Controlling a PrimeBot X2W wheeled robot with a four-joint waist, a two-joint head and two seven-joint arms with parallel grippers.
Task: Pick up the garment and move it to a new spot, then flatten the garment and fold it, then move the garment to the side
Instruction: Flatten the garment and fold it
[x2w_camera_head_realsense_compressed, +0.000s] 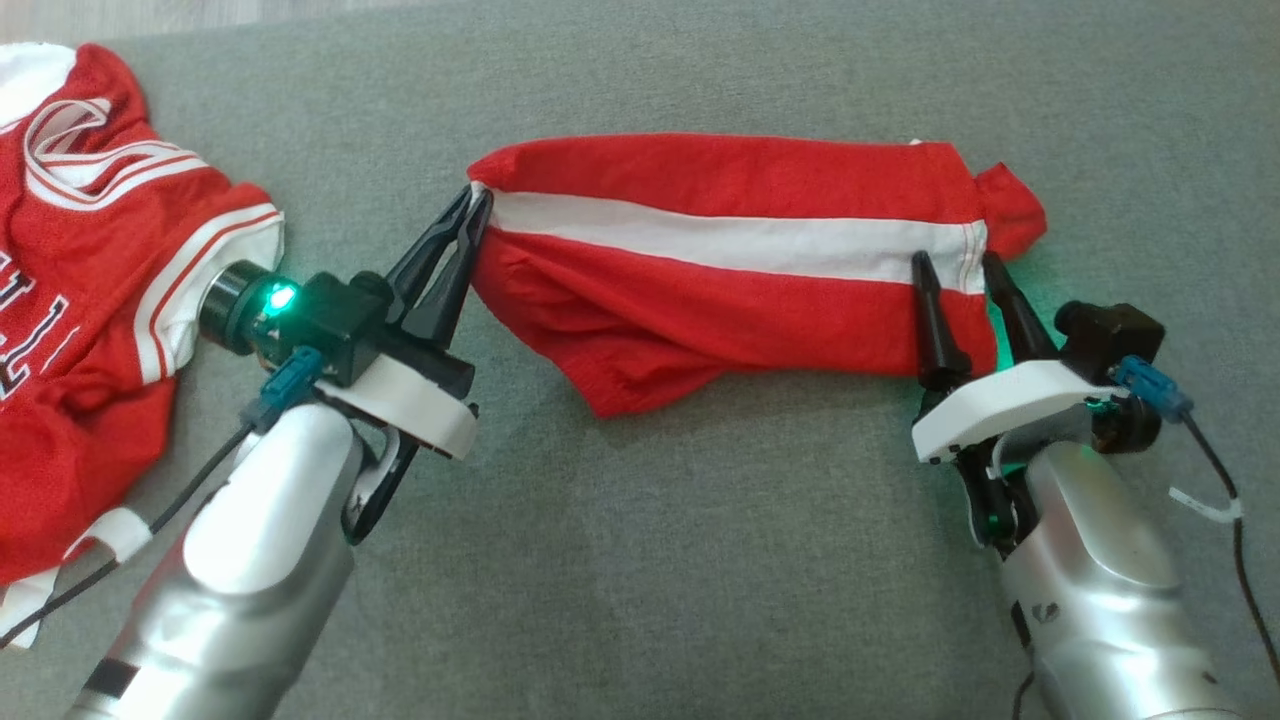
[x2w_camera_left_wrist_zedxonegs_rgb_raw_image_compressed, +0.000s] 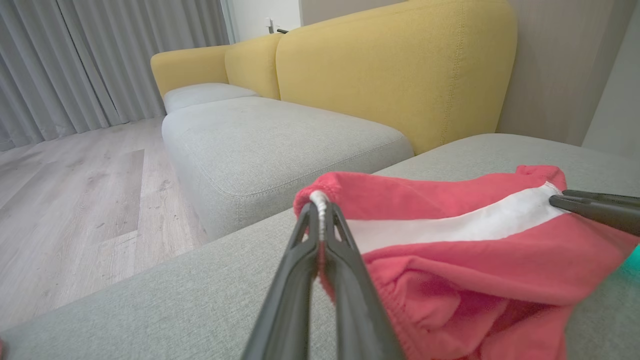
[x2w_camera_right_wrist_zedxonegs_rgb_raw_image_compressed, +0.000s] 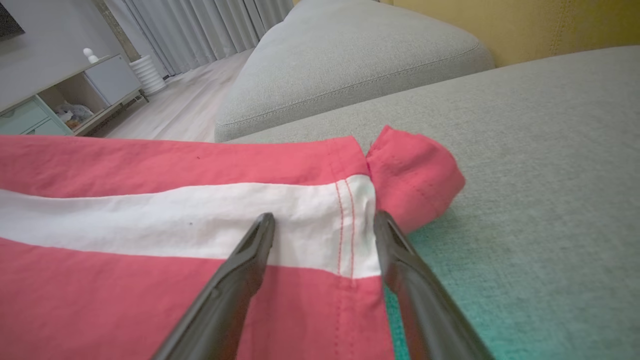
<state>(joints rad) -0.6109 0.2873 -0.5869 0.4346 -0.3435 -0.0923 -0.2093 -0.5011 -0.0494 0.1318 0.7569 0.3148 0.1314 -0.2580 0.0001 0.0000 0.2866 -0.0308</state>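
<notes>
Red shorts (x2w_camera_head_realsense_compressed: 720, 270) lie on the grey sofa cushion (x2w_camera_head_realsense_compressed: 700, 550), mid-frame in the head view, long axis running left to right across the robot's front, white stripe (x2w_camera_head_realsense_compressed: 720, 235) along that axis. The left pincer (x2w_camera_head_realsense_compressed: 477, 197) is clamped on the waistband end at the shorts' left tip; the left wrist view shows both fingers pressed together on the gathered white edge. The right pincer (x2w_camera_head_realsense_compressed: 955, 260) stands apart, fingers straddling the stripe's stitched hem end at the shorts' right, tips over or on the cloth, nothing gripped; contact can't be told. So each arm sits at its own end of the garment, both reaching forward from below, fingers pointing away from the robot, the left angled inward to the right. The lower red panel bunches and sags near the left end, not flat. Judgement: the flattening step is in hand; the right pincer needs to close on the hem so the two can tension the shorts along the stripe. A red-and-white jersey (x2w_camera_head_realsense_compressed: 90, 260) lies well apart at far left.
</notes>
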